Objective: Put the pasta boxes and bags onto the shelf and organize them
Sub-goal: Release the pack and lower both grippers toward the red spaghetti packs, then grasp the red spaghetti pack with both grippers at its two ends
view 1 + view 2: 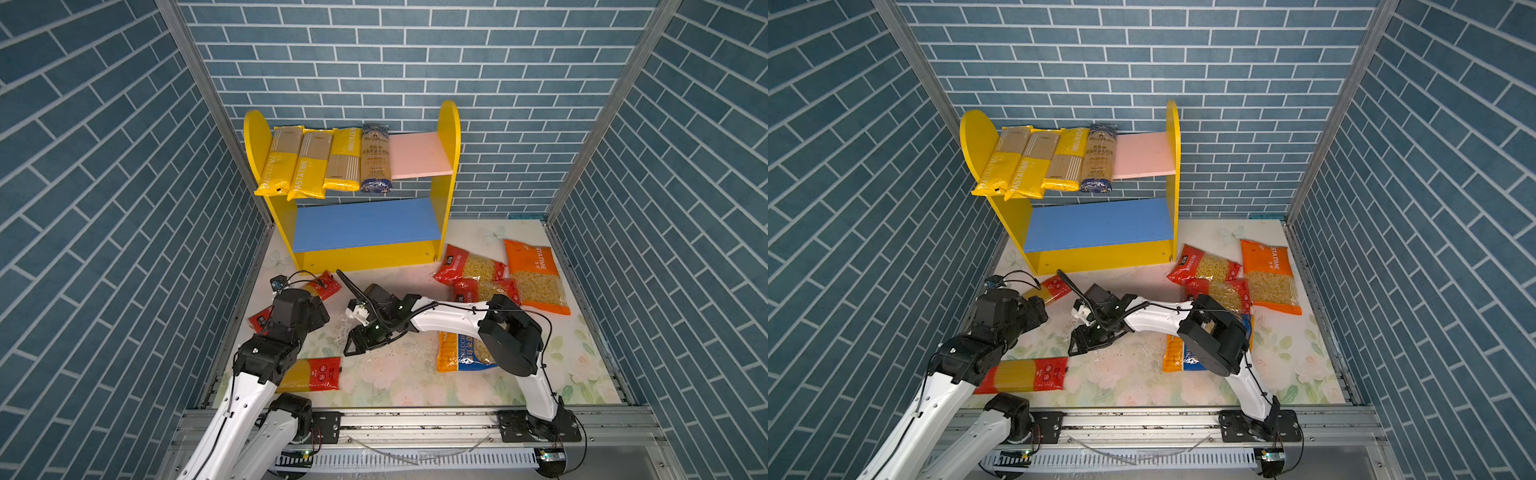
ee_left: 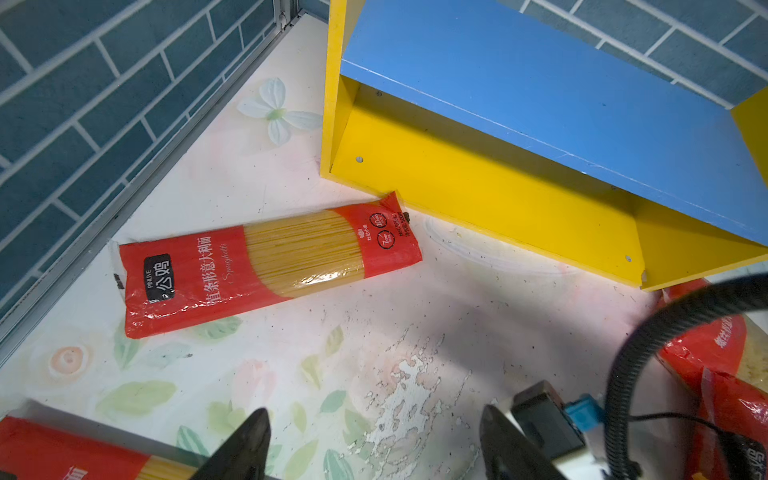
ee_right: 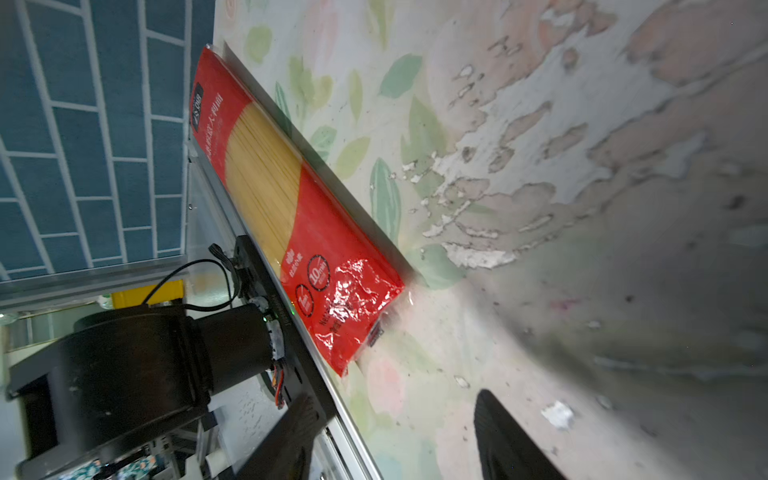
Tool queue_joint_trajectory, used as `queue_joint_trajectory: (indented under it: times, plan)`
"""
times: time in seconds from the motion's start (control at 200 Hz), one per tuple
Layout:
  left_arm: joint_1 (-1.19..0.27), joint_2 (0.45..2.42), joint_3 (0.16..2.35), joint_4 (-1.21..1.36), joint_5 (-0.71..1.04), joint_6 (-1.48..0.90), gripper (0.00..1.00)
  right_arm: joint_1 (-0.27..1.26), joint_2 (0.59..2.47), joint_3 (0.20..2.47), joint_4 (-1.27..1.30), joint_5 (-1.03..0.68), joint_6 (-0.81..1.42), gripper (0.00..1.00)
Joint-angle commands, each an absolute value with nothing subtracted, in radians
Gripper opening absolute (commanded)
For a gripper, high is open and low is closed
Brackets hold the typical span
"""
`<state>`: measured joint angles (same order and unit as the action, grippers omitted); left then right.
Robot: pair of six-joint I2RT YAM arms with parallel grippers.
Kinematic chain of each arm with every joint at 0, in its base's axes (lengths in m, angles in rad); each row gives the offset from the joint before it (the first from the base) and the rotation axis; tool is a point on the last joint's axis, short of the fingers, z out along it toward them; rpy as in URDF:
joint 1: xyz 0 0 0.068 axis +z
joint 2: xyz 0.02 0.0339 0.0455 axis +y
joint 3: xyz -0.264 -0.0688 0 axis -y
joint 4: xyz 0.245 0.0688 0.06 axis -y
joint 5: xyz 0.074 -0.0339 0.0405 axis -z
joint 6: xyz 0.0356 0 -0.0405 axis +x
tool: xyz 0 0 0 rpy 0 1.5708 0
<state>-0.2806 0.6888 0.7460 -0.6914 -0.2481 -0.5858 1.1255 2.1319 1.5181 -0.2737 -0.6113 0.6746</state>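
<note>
The shelf [image 1: 451, 166] carries three yellow spaghetti packs [image 1: 307, 166] and a dark blue pack [image 1: 375, 158] on its pink board; its blue board [image 1: 365, 222] is bare. A red spaghetti pack [image 2: 266, 266] lies flat in front of the shelf's left end, ahead of my open, empty left gripper [image 2: 374, 444]. Another red spaghetti pack [image 1: 320, 374] lies at the front left, with my open right gripper [image 1: 353, 347] [image 3: 395, 440] above the mat just short of its end. Two red short-pasta bags [image 1: 469, 268], an orange bag [image 1: 536, 274] and a blue-orange bag [image 1: 461, 353] lie on the right.
Blue brick walls close in the left, back and right. A metal rail [image 1: 415, 419] runs along the front edge. The floral mat [image 1: 395, 374] has a worn patch at mid-table. The right arm's forearm [image 1: 449, 318] stretches across the middle, above the blue-orange bag.
</note>
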Motion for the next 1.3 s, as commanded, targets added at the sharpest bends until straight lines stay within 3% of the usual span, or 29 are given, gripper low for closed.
queue_joint_trajectory:
  times: [0.0, 0.43, 0.65, 0.89, 1.08, 1.295]
  plan:
    - [-0.273, 0.672, 0.774, -0.711, -0.255, -0.563, 0.80, 1.131, 2.201, 1.591, -0.274, -0.722, 0.714, 0.61]
    - [-0.273, 0.672, 0.779, -0.674, -0.219, -0.554, 0.80, 1.170, 2.440, 1.858, -0.412, -0.844, 0.732, 0.49]
    - [-0.273, 0.662, 0.782, -0.677, -0.214, -0.546, 0.80, 1.169, 2.425, 1.863, -0.430, -0.798, 0.703, 0.28]
    - [-0.273, 0.671, 0.804, -0.687, -0.201, -0.532, 0.80, 1.114, 2.248, 1.665, -0.275, -0.691, 0.721, 0.00]
    - [-0.274, 0.726, 0.841, -0.696, -0.093, -0.520, 0.80, 1.013, 2.011, 1.378, -0.177, -0.648, 0.768, 0.00]
    - [-0.314, 0.762, 0.776, -0.588, -0.001, -0.602, 0.80, 0.886, 1.722, 1.044, -0.358, -0.485, 0.709, 0.00]
